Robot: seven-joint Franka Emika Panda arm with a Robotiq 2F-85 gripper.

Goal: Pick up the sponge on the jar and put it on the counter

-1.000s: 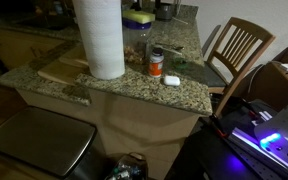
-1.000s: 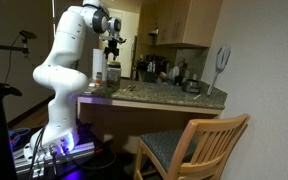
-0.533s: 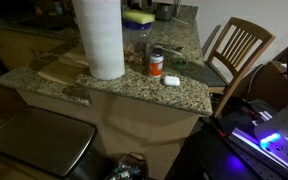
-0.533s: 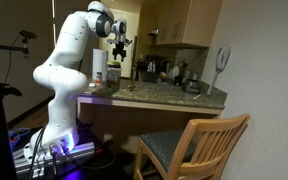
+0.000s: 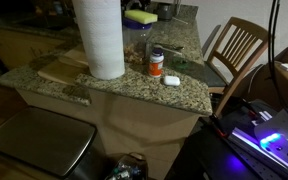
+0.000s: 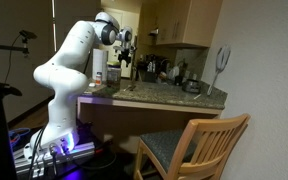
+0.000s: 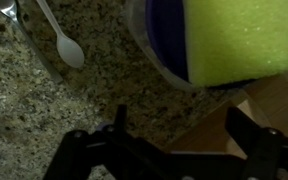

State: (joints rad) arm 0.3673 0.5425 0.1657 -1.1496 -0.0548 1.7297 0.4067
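Approaching arm: the Franka arm [image 6: 72, 55] has carried its wrist across and somewhat lower than a second ago in an exterior view, toward the cluster of things on the table [image 5: 174, 92]; nothing on the table has shifted meanwhile
Jaws: spread wide in the wrist view; both dark fingers show at the bottom edge with nothing between them; they hang over granite and brown wood, with the jar ahead and off to one side
Sponge: the yellow sponge [image 7: 246, 40] lies flat on the jar lid, untouched; in an exterior view it [image 5: 140, 16] sits on top of the jar, just behind the paper towel roll [image 5: 101, 38]
Jar: the clear jar [image 5: 137, 41] stands upright, partly hidden by the roll; its blue-purple lid [image 7: 167, 40] shows beside the sponge at the top of the wrist view
Nearby: a white plastic spoon [image 7: 62, 38] lies on the granite, well apart from the jar; an orange-labelled bottle [image 5: 156, 63] and a small white case [image 5: 171, 80] stand nearer the table edge
Task standing: likely still the reach; no grasp begun; the wrist's move has brought the sponge into the wrist view, but it is not yet centred
Next need: probably shift over the lid, descend, and close on the sponge's sides
Risk: an off-centre descent could nudge the jar or slide the sponge off the lid
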